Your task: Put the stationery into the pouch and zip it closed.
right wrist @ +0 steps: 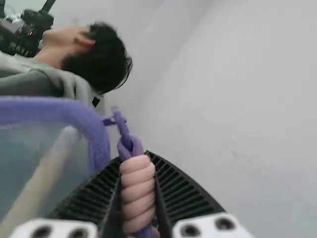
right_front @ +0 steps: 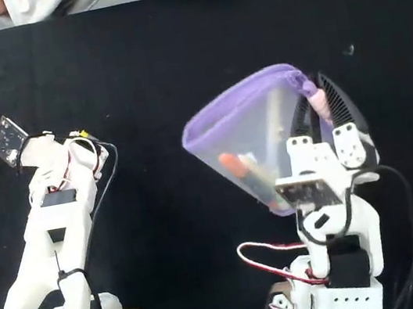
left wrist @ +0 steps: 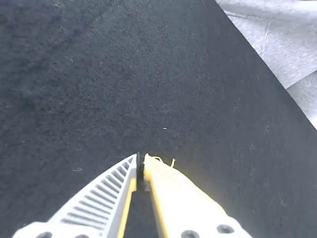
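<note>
A lab-like robot bench: black-covered table [right_front: 134, 55], plain white wall [right wrist: 237, 99].

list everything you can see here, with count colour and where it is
pouch: one, clear with a purple rim, right half of the table, held at its rim by the right gripper
pink pull tab: one, pink, ribbed, at the pouch's rim
orange item: one, orange, inside the pouch
pale stick: one, beige, inside the pouch
table: one, black
left gripper: one, white and yellow, shut on nothing, over bare table
right gripper: one, black, shut on the pink pull tab
</note>
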### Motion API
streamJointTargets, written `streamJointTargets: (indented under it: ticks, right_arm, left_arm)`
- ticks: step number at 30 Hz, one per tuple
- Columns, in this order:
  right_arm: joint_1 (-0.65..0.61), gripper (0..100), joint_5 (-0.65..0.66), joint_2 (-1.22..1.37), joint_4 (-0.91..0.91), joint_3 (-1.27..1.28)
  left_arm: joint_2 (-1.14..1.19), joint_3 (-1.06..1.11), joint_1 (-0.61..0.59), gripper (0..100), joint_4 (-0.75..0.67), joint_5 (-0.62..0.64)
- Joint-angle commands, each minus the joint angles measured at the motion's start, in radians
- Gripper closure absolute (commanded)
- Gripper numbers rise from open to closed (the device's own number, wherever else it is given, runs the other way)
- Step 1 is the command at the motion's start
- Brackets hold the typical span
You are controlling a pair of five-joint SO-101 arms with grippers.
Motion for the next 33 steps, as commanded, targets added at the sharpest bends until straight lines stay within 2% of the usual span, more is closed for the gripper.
streamJointTargets:
  ticks: [1, 5, 9, 14, 18, 24, 28, 33]
  right_arm:
    - [0.008, 98.7, 0.005, -0.079, 0.104, -0.010]
    - [0.002, 98.7, -0.006, -0.079, 0.172, -0.038]
    - [0.003, 98.7, -0.110, -0.079, 0.167, -0.047]
    - [-0.006, 98.7, -0.175, -0.079, 0.164, -0.061]
    - [-0.083, 98.7, -0.224, -0.079, 0.115, -0.068]
    - [-0.267, 98.7, -0.282, -0.071, 0.057, -0.110]
    - [-0.345, 98.7, -0.307, -0.071, 0.143, -0.240]
    - [-0.362, 98.7, -0.339, -0.071, 0.348, -0.450]
  left_arm:
    - [-0.017, -0.061, -0.008, 97, -0.017, 0.002]
    - [-0.017, -0.061, -0.008, 97, -0.017, 0.002]
    - [-0.017, -0.061, -0.010, 97, -0.017, 0.002]
    - [-0.017, -0.061, -0.010, 97, -0.017, 0.002]
    - [-0.017, -0.061, -0.030, 97, -0.017, 0.000]
    - [-0.017, -0.061, -0.048, 97, -0.017, 0.000]
    - [-0.017, -0.061, -0.048, 97, -0.017, 0.000]
    - [-0.017, -0.061, -0.048, 97, -0.017, 0.000]
